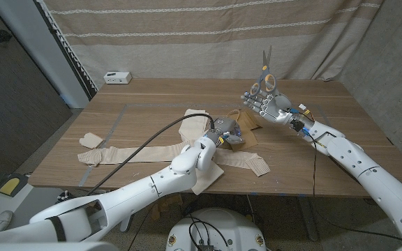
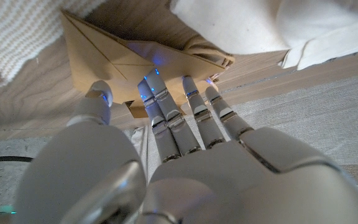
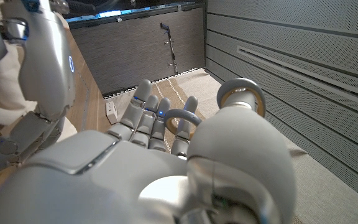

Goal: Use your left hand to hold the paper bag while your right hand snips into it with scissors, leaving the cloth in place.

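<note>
At table centre, my left hand (image 1: 227, 130) rests on the paper bag (image 1: 246, 134), fingers pressed down on its near side. The bag lies on the wooden table (image 1: 152, 97), partly over the cloth (image 1: 194, 129), which spreads out toward 7 o'clock from the bag, with a strip running on toward 9 o'clock along the near edge. In the left wrist view my fingertips (image 2: 156, 87) touch the tan folded bag (image 2: 123, 53), thumb apart to one side; whether the fingers actually pinch the paper or only press on it, I cannot tell. The white cloth (image 2: 229, 25) sits just beyond the bag there.

My right hand (image 1: 267, 103) is raised off the table at 1 o'clock from the bag, near it but not touching. It grips the scissors (image 1: 264, 70) by the handles, blades pointing straight up, away from the bag. The right wrist view shows the grey handle rings (image 3: 241, 99) with my fingers (image 3: 148, 115) through and around them. The blades look slightly parted in the head view.

A small white box (image 1: 117, 77) sits at the far left edge of the table, at about 10 o'clock from the bag, well apart.
</note>
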